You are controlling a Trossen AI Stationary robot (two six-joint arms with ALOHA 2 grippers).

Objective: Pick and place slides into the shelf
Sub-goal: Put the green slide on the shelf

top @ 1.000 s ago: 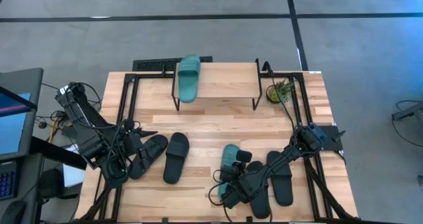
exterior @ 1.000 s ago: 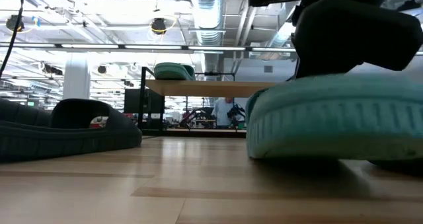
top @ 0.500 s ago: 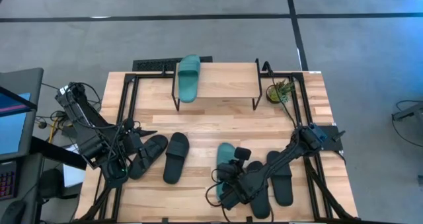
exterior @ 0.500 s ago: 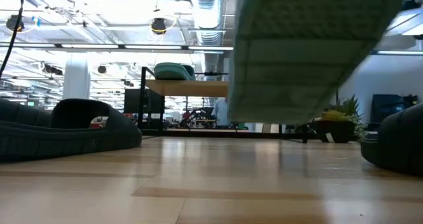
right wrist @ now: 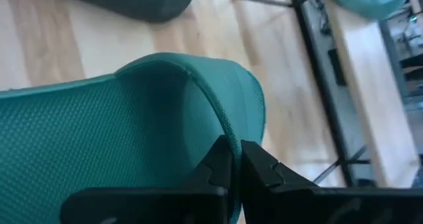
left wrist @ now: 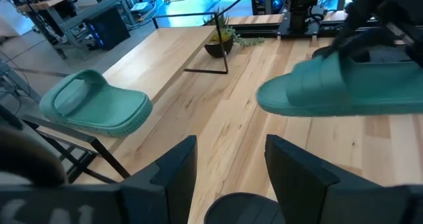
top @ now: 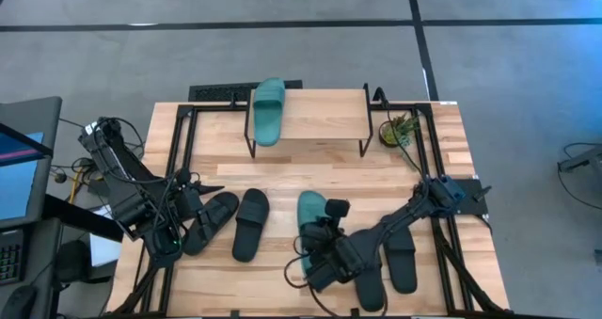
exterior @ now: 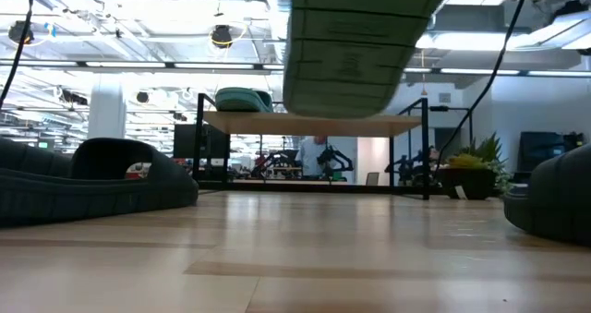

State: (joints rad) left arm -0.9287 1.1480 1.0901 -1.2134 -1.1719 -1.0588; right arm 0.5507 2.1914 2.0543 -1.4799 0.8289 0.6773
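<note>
One teal slide (top: pixel 308 212) hangs above the table's middle, with my right gripper (top: pixel 329 229) shut on it; its ribbed sole (exterior: pixel 360 45) fills the top of the low view. A second teal slide (top: pixel 268 110) lies on its sole at the left end of the shelf (top: pixel 324 118). Two black slides (top: pixel 249 223) lie on the table at the left. My left gripper (left wrist: pixel 231 171) stands open there, high above the table, touching nothing. Two more black slides (top: pixel 402 255) lie at the right, partly under my right arm. My right gripper pinches the raised edge of the teal slide's strap (right wrist: pixel 225 135) between its two shut fingers (right wrist: pixel 218 164). It comes slanting down from the table's near right. The slide is lifted clear of the table and tilted, one end higher than the other.
A small potted plant (top: pixel 399 131) stands just right of the shelf. Black frame rails (top: pixel 179 145) run along the table's left and right sides. Bare wood (top: pixel 301 173) lies between the shelf and the slides. A person (exterior: pixel 319 156) shows far behind the table.
My right gripper has risen and drifted toward the table's left, staying shut. The teal slide has left the table with it and now hangs tilted in the air, its sole showing from below.
</note>
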